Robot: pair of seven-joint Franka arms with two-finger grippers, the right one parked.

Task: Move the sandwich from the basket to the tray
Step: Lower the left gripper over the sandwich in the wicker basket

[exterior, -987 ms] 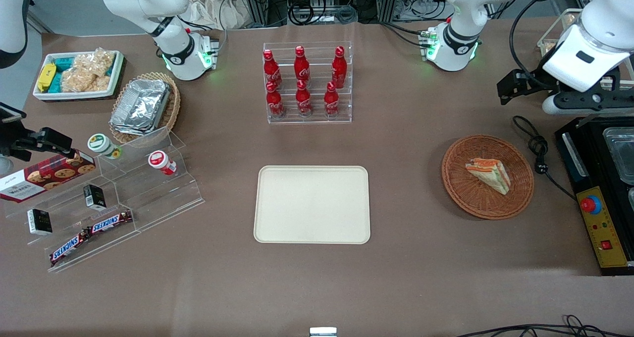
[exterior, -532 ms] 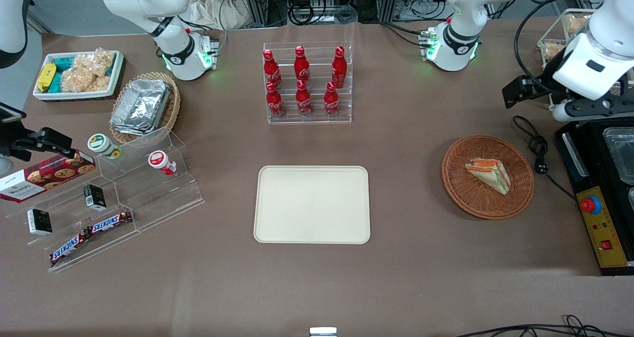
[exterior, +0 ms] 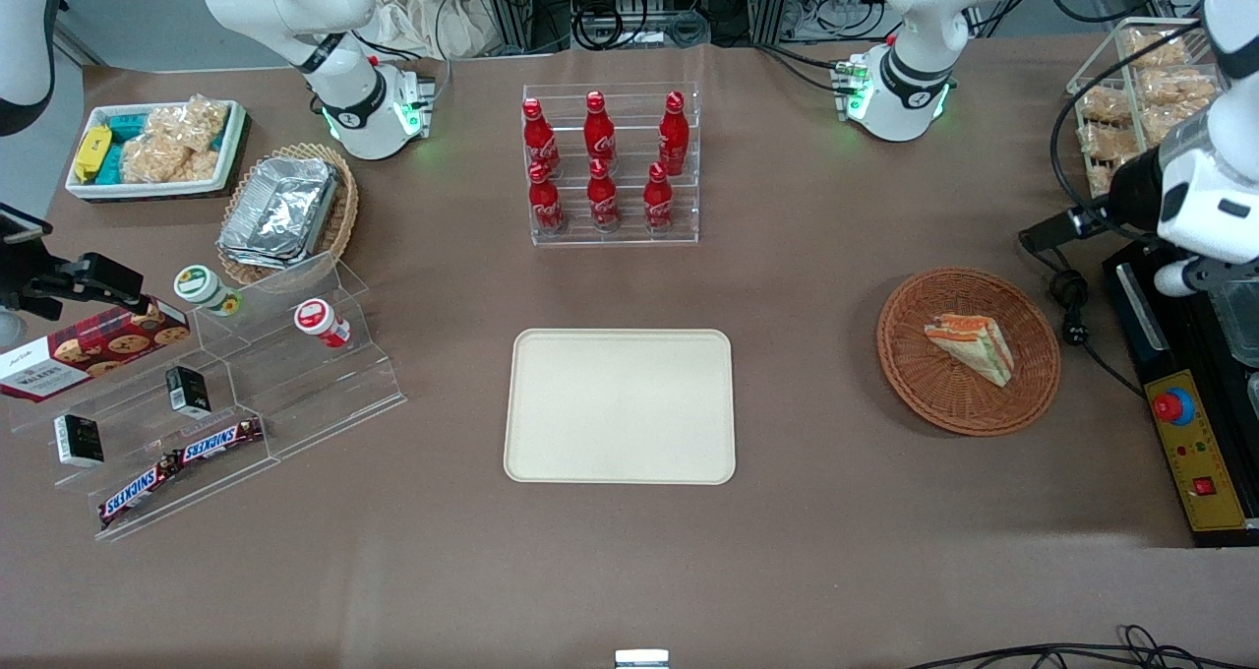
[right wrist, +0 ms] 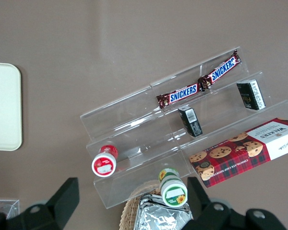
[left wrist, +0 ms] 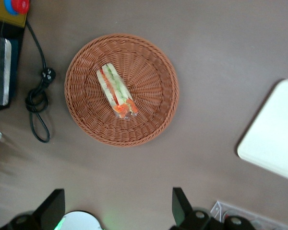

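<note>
Right, this looks like the approach step, nothing grasped yet. The sandwich (exterior: 972, 346) lies on its side in the basket (exterior: 910, 354), a little off the centre toward the working arm's end of the bench (exterior: 836, 551); the wrist view shows its green and orange-red layers facing up (left wrist: 116, 91). The gripper (left wrist: 119, 211) hangs high above the bench, off to the side of the basket's rim (left wrist: 86, 127), with its fingers (left wrist: 181, 205) spread wide apart and nothing between them.

The next move, as I read it, calls for bringing the gripper over the wedge, turning the wrist so the fingers straddle the bread faces, then dropping straight down inside the woven wall. The wrap looks slippery, so a gentle, square pinch seems wise.

Room now. The basket is shallow, so its rim should hardly hinder the descent. A coiled black cable (exterior: 1070, 300) lies just beside the basket on the working arm's side, and a black control box (exterior: 1195, 453) with a red button sits near that; both are worth avoiding. The tray (exterior: 620, 405) lies bare and well apart from the basket toward the parked arm's end, with open bench between them. The bottle rack (exterior: 610, 162) stands farther from the front camera, out of that path.
</note>
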